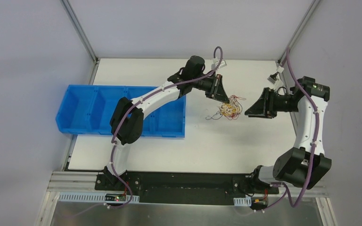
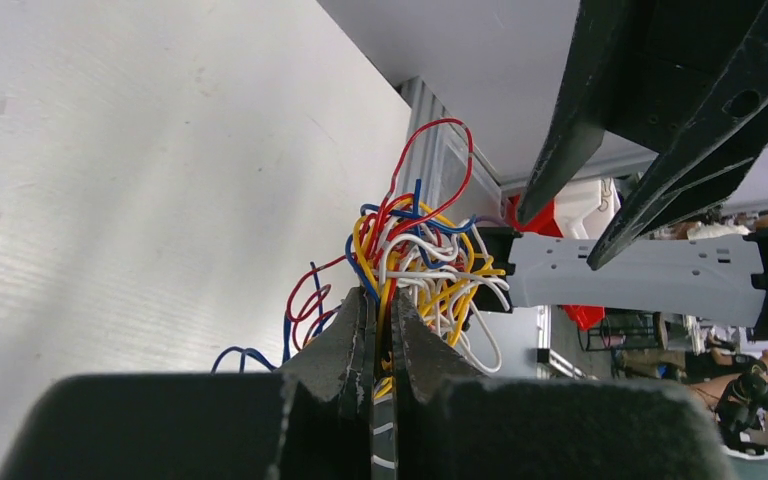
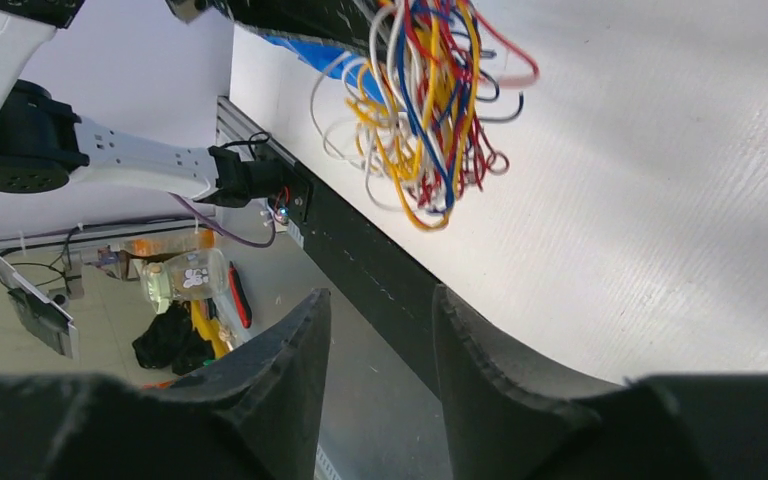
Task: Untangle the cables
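The cables (image 1: pixel 228 109) are a tangled bundle of thin red, yellow, white and blue wires near the middle of the white table. My left gripper (image 1: pixel 226 100) is shut on strands at the bundle's far-left side; in the left wrist view the cables (image 2: pixel 415 260) rise from between its fingers (image 2: pixel 345 335), with yellow and red strands pinched. My right gripper (image 1: pixel 250 113) is open and empty, just right of the bundle and apart from it. In the right wrist view the cables (image 3: pixel 425 100) hang beyond its fingertips (image 3: pixel 310 320).
A blue divided bin (image 1: pixel 89 110) stands at the table's left, under the left arm. A black rail (image 1: pixel 184 181) runs along the near edge. Aluminium posts stand at the back corners.
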You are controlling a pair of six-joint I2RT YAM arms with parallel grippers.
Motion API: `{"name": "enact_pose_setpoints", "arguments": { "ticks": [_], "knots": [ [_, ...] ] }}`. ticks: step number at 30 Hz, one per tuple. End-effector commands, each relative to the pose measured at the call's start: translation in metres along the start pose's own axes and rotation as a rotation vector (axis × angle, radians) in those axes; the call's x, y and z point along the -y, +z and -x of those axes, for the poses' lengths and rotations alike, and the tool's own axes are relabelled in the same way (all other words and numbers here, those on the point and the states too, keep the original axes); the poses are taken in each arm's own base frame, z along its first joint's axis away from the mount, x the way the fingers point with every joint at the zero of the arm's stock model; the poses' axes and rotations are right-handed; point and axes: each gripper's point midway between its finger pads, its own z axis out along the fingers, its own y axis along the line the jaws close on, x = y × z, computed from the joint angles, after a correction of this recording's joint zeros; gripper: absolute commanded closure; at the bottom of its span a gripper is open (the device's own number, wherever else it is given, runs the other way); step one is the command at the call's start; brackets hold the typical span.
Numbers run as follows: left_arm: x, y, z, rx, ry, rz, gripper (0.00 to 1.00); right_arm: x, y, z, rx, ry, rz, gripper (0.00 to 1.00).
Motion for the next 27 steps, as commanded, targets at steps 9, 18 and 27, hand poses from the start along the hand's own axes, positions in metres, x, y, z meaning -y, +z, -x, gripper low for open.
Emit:
{"name": "enact_pose_setpoints", "arguments": {
  "ticks": [9, 18, 27],
  "knots": [
    [0.051, -0.019, 0.028, 0.078, 0.086, -0.087, 1.00, 0.014, 0.040, 0.042, 0.134, 0.057, 0.032, 0.45],
    [0.036, -0.054, 0.043, 0.131, 0.124, 0.037, 1.00, 0.047, 0.017, 0.031, 0.132, 0.138, -0.091, 1.00],
    [0.021, -0.133, 0.075, 0.228, 0.293, 0.295, 1.00, 0.107, -0.047, 0.010, 0.168, 0.172, -0.377, 1.00]
  ]
}}
